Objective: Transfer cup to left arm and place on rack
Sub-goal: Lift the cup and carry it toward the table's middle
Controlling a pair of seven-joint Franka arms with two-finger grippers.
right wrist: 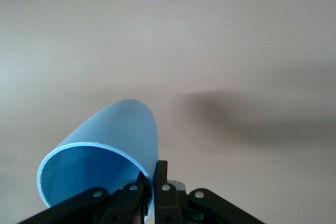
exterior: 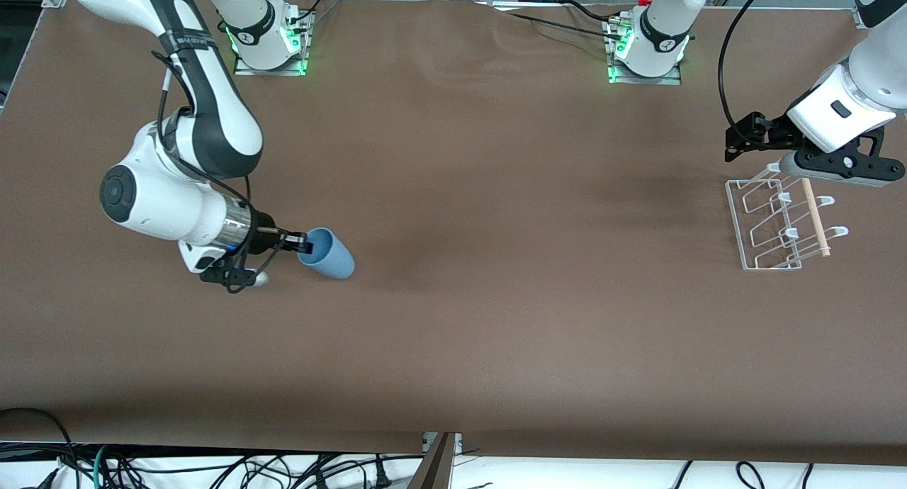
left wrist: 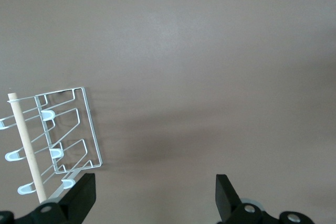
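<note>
Brown table (exterior: 496, 276) runs wide under both my arms, w/ a big bare stretch through the middle between cup and rack. Nearer to the front camera the cloth ends at a straight edge, w/ loose cables (exterior: 212, 468) on the floor past it. Both bases sit along the table's top edge in the front view.

My right gripper (exterior: 303, 244) is toward the right arm's end of the table, clamped on the cup (exterior: 327, 254). Jaws nearly together, pinching the rim wall: in the right wrist view one finger sits inside the mouth, the other outside (right wrist: 161, 190) against the blue wall. The cup (right wrist: 102, 161) is tilted onto its side, open mouth facing my wrist, closed base pointing toward the table's middle. Its lower side hangs well clear of the cloth (there's a soft shadow on the table past it in the wrist view).

My left gripper (exterior: 843, 164) waits over the rack (exterior: 779, 223), at the left arm's end of the table, high above the rack's edge closest to the bases. Jaws wide apart, holding nothing. In the left wrist view the two pads (left wrist: 81, 195) show w/ bare table between them.

The rack (left wrist: 63, 135) stands on the cloth, white wire frame, small white pegs, light wooden dowel (exterior: 815, 216) lying along one side. Cup and rack are well apart.
</note>
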